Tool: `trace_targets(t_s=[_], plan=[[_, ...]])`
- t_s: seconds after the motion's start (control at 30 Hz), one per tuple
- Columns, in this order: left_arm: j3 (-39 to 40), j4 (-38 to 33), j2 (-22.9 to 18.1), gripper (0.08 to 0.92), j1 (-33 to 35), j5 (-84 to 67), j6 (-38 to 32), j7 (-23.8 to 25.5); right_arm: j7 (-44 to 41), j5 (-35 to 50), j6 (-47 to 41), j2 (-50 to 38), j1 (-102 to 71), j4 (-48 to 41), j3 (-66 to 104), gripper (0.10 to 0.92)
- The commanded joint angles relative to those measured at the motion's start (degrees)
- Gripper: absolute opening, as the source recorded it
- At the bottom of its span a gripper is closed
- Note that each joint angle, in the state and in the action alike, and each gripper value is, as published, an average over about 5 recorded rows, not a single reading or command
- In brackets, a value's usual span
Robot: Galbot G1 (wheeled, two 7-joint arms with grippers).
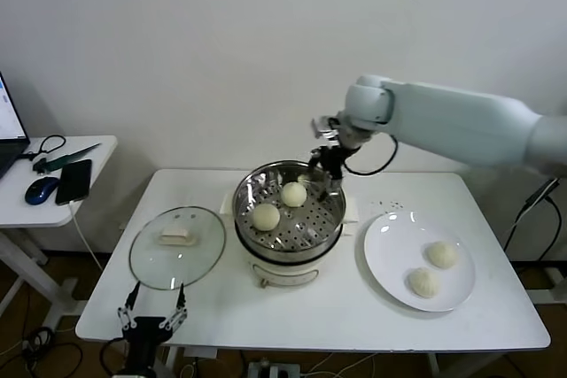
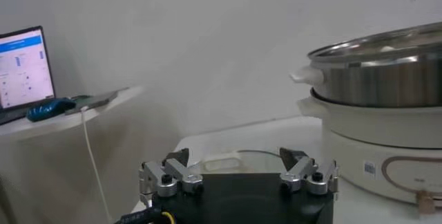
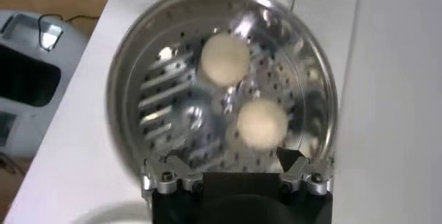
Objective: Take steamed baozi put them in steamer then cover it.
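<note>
Stainless steel is gleaming at the centre of the white surface (image 1: pixel 354 307), where the steamer (image 1: pixel 289 210) is sitting on its white electric pot base (image 1: pixel 285 270) with two baozi lying on its perforated bottom. One baozi in the steamer (image 1: pixel 294 194) is lying toward the far side and the other baozi in the steamer (image 1: pixel 266 216) is lying nearer the robot and a little to the left; the two are sitting just beside each other without clearly touching. The right gripper (image 1: pixel 330 165) is hanging over the steamer's far right rim, its fingers spread apart and holding nothing, with the white arm reaching in from the right. In the right wrist view the steamer (image 3: pixel 221 80) is filling the frame below the right gripper (image 3: pixel 237 166), with both buns showing. To the right of the steamer, a white plate (image 1: pixel 390 245) is carrying the two remaining baozi (image 1: pixel 441 254), (image 1: pixel 423 283), lying near each other. To the left of the steamer, the cover (image 1: pixel 177 248) is lying flat on the surface, its white handle facing up. The left gripper (image 1: pixel 152 314) is waiting at the near left edge of the surface, just in front of the cover, with its fingers apart and empty.
</note>
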Motion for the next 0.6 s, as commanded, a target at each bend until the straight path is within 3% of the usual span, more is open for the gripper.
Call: trace_targets(t_s=[0.03, 0.27, 0.6], plan=[[0.0, 0.1, -0.3, 0.823, -0.5, 0.3, 0.2, 0.1, -2.5, -9.8, 1.8, -19.2, -1.6, 10.3, 0.0, 0.823], [-0.7, 0.1, -0.6, 0.823, -1.1, 0.3, 0.7, 0.1, -2.8, -22.2, 2.9, -28.5, -19.4, 10.6, 8.3, 0.823], [-0.7, 0.2, -0.8, 0.823, -1.5, 0.7, 1.2, 0.1, -2.7, -28.7, 4.0, -28.9, -33.9, 4.7, 18.1, 0.823]])
